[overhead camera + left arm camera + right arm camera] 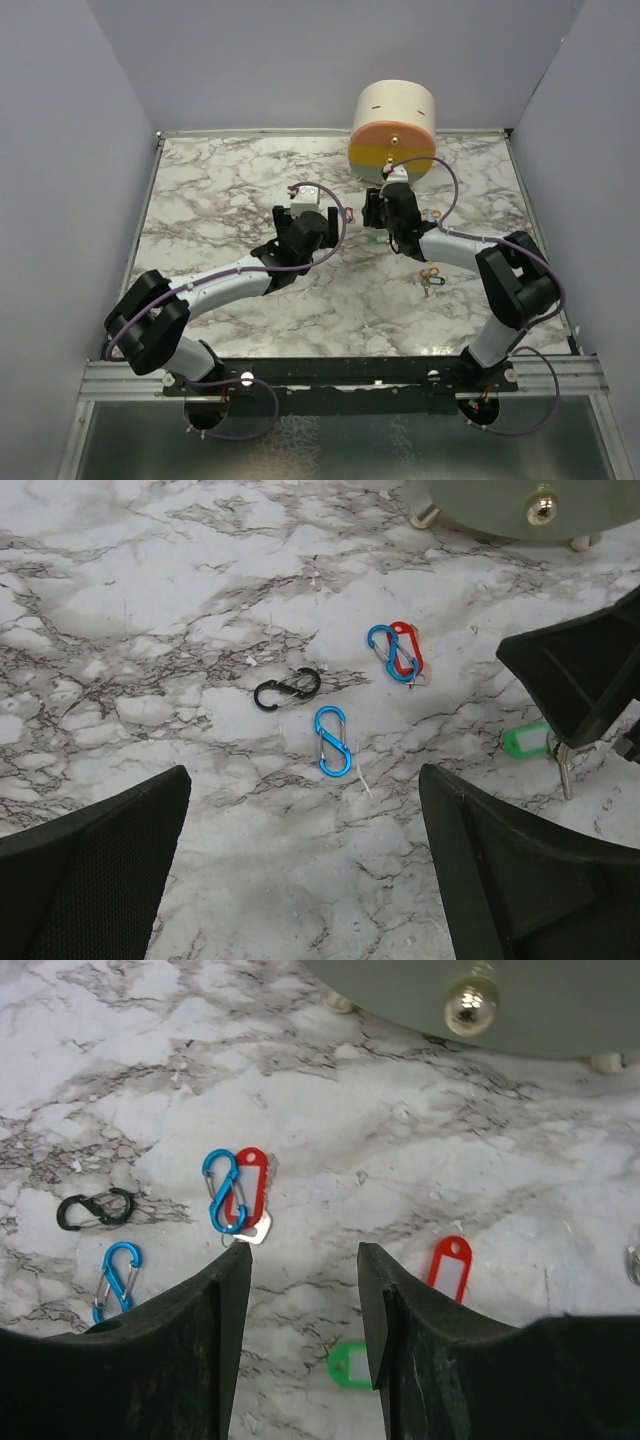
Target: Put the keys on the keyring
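Observation:
Keys with coloured plastic tags lie on the marble table (pixel 230 190). In the right wrist view, a red-tagged key (pixel 246 1184) is joined to a blue clip (pixel 218 1192), a second red tag (pixel 450 1267) lies to the right, and a green tag (pixel 349 1364) lies low between the fingers. My right gripper (pixel 303 1260) is open and empty above them. My left gripper (pixel 303 780) is open and empty, facing the red tag with the blue clip (pixel 396 652) and the green-tagged key (pixel 528 741). More keys (pixel 430 278) lie near the right arm. A keyring is distinguishable.
A loose blue S-clip (pixel 332 741) and a black S-clip (pixel 287 690) lie left of the tags. A round cream and orange container (pixel 393 130) stands at the back, just behind the right gripper (pixel 380 215). The left gripper (pixel 335 215) is close beside it.

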Robot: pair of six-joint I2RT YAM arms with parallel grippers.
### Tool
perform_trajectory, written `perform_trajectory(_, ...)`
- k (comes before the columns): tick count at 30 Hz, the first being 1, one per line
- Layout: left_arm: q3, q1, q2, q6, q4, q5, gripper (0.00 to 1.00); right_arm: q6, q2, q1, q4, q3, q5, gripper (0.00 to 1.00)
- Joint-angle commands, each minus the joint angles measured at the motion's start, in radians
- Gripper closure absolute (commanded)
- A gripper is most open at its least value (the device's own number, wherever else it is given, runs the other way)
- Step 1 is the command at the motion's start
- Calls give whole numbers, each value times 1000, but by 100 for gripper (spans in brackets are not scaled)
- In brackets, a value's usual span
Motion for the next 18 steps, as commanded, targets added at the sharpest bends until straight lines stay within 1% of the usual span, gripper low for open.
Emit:
perform_trajectory(1,0,8,7,-4,8,11,1,87,-74,-1,-143,-39,131,52)
perform_trajectory(9,5,10,17,-6,5,16,1,169,-97,-1,-312,-45,218,55)
perform_trajectory(18,8,10,28,-5,0,15,1,182,-91,-2,-302,-88,217,68)
